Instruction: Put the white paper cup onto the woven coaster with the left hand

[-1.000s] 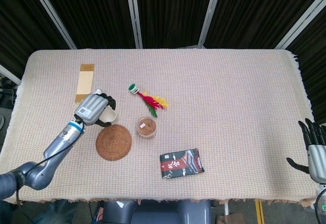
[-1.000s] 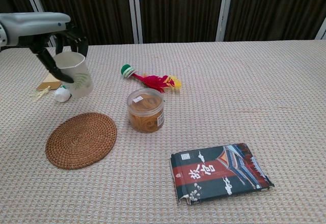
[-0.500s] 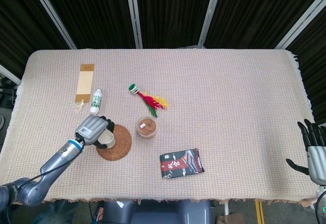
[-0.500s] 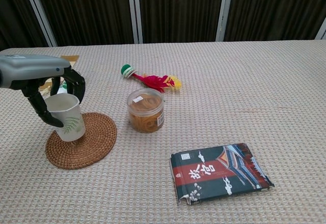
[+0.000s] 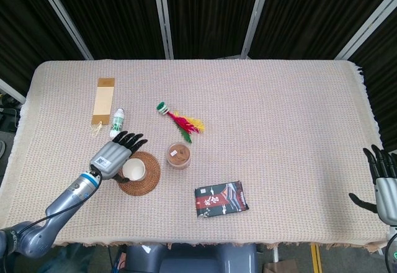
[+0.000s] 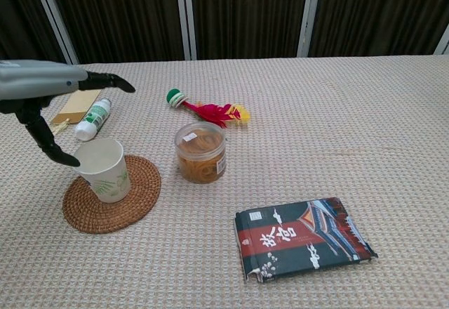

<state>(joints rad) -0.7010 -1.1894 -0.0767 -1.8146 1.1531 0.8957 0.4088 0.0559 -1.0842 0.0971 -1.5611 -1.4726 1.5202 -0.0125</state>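
We see the white paper cup with a green leaf print standing upright on the round woven brown coaster, toward the coaster's left side, in the lower left of the chest view. From the head view the cup sits inside the coaster's rim, left of its centre.

Our left hand hangs just above and to the left of the cup with its fingers spread wide and nothing in its grasp. In the chest view the fingers reach out level over the cup's far side, while the thumb points down beside the cup's left rim; we cannot tell whether its tip brushes the rim. In the head view the left hand lies just upper left of the cup.

Our right hand shows only at the lower right edge of the head view, off the table, fingers extended and apart, holding nothing.

Right of the coaster stands a clear round plastic tub of rubber bands. Further up lies a red and yellow feather shuttlecock with a green base, and a small white bottle with a green label lies in the upper left.
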